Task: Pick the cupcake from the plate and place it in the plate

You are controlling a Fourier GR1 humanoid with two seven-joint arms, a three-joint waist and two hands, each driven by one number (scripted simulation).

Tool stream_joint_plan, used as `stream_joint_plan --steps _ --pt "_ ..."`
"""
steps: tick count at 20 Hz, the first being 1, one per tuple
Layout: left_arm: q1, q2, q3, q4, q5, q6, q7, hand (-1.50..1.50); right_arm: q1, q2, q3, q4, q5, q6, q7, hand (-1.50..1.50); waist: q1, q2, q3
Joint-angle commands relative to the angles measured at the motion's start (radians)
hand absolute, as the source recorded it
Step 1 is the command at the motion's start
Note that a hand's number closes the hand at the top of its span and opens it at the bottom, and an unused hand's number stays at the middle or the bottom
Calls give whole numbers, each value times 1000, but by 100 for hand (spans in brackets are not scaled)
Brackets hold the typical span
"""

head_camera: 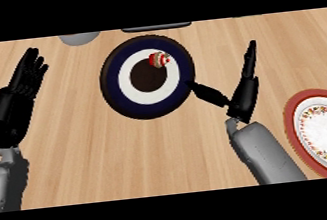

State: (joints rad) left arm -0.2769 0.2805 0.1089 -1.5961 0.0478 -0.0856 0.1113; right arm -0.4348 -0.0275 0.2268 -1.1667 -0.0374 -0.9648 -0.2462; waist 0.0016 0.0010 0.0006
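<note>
in the head view, the cupcake (159, 59) is sitting on the upper right part of the dark blue plate (117, 89), which is lying on the wooden counter (126, 151). the right hand (241, 96) is hovering just beside that plate's right rim, fingers straight and thumb spread toward the rim, holding nothing. the left hand (13, 100) is resting open at the left edge, while the red-rimmed floral plate (299, 133) at the right edge is holding nothing.

Cupcake on the dark plate

Small red-and-white cupcake (160, 59) sits on the navy plate (116, 94); the red-rimmed plate (297, 113) lies well apart.
</note>
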Motion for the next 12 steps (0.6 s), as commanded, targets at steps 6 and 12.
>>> stream_joint_plan --steps 6,12 --pt "-9 -8 17 -18 -9 -11 32 0 238 -103 -80 -175 -51 192 -88 -150 -3 -1 0" --pt "-54 -24 23 29 -41 13 7 0 381 -158 -88 -285 -4 195 -81 -150 -9 -2 -1"
